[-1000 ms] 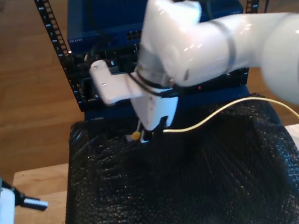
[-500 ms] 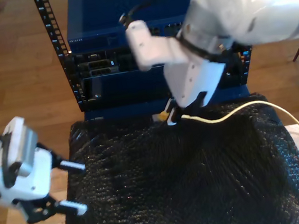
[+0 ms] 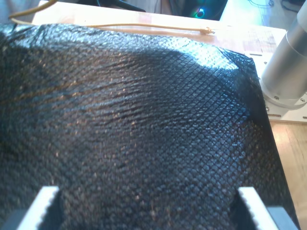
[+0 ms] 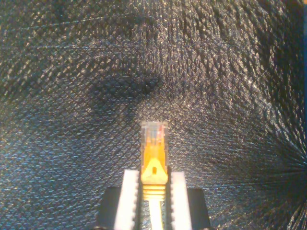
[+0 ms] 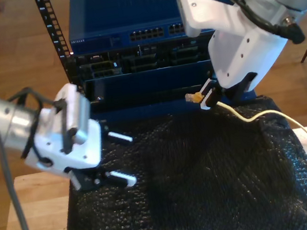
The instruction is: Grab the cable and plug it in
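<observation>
Black bubble-textured matting point(image 5: 202, 200) covers the wooden table point(image 5: 37, 227). At the exterior view's left, my first gripper point(image 5: 119, 158) hangs over the mat's edge with its jaws spread wide and nothing between them; its white fingertips point(image 3: 45, 203) frame bare mat in the first wrist view. Behind the mat stands a blue rack point(image 5: 153, 39) of network gear with rows of ports. Toward the exterior view's right, my second gripper point(image 5: 208, 97) is clenched on the cable point(image 5: 271, 119) just behind its plug point(image 4: 153, 136), held in the air above the mat, near the rack's front. The clear plug tip juts beyond the fingers point(image 4: 128, 196). From there the pale-yellow cable trails down across the mat to the exterior view's right edge.
</observation>
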You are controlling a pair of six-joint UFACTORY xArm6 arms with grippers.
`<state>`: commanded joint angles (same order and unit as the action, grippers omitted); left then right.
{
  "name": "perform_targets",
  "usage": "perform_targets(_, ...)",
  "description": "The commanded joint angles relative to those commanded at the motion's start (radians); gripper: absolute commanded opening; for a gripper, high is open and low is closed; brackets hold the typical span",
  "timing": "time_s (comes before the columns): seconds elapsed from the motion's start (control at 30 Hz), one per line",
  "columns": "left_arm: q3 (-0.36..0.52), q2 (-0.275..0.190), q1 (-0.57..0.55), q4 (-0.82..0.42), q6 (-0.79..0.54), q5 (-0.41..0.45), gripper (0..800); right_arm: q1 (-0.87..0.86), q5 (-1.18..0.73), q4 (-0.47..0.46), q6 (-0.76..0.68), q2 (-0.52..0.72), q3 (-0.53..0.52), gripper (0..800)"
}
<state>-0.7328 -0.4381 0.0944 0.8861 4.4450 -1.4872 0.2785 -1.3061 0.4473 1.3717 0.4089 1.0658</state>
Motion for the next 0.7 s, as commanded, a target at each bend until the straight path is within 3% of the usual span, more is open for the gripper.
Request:
perform_targets(0.37, -0.025, 0.008, -0.143, 0.002, 0.068, 0.098, 800, -0.041, 0.003, 0.002, -0.060, 0.083, 0.008, 2)
perform_targets(0.7, -0.101, 0.035, -0.236, 0.003, 0.133, 0.157, 800, -0.075, -0.002, 0.002, -0.071, 0.089, 0.018, 2)
